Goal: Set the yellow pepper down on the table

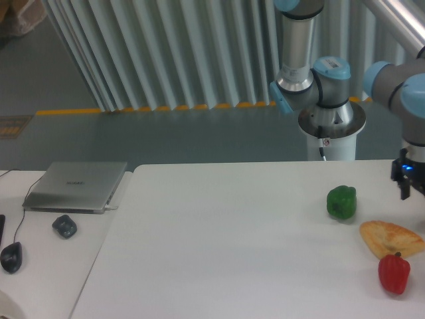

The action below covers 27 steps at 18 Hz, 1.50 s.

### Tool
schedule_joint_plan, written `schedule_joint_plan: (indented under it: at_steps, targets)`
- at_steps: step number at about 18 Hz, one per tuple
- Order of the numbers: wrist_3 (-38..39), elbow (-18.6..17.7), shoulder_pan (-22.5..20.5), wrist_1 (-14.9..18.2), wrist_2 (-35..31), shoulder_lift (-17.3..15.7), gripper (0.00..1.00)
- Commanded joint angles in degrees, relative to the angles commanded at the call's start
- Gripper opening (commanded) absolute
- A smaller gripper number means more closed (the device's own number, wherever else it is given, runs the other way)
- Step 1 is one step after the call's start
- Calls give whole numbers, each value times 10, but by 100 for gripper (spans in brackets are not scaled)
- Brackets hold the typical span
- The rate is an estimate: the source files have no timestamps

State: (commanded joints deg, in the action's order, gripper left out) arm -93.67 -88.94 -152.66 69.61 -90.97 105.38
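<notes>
The yellow pepper is out of view. The white table (226,239) fills the lower middle and right of the camera view. My gripper (407,181) sits at the right edge, above and to the right of the green pepper. Only its dark wrist part with a blue light shows. The frame cuts off its fingers, so whether they hold anything is hidden.
On the right side of the table lie a green pepper (341,202), a flat orange pastry (390,238) and a red pepper (394,273). The arm's base (330,123) stands behind the table. On the left desk are a laptop (76,186) and two mice (64,226).
</notes>
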Motion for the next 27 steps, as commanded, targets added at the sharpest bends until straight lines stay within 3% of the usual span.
schedule_joint_plan:
  at_steps: [5,14,18,19,21,22,25,26,27]
  targets:
    - [-31,-1,-21,-8,2,0,100]
    - [-185,26,-97,-10,6,10,100]
    - [-185,27,-107,-24,6,19,100]
    - [-157,27,-114,-25,7,20,100]
    - [24,27,-125,-46,8,28,100]
    - [59,27,-127,-62,11,32,100]
    - [99,31,-125,-66,51,35,100]
    - [171,32,-125,-74,54,43,100]
    - [197,35,-127,-80,54,44,100]
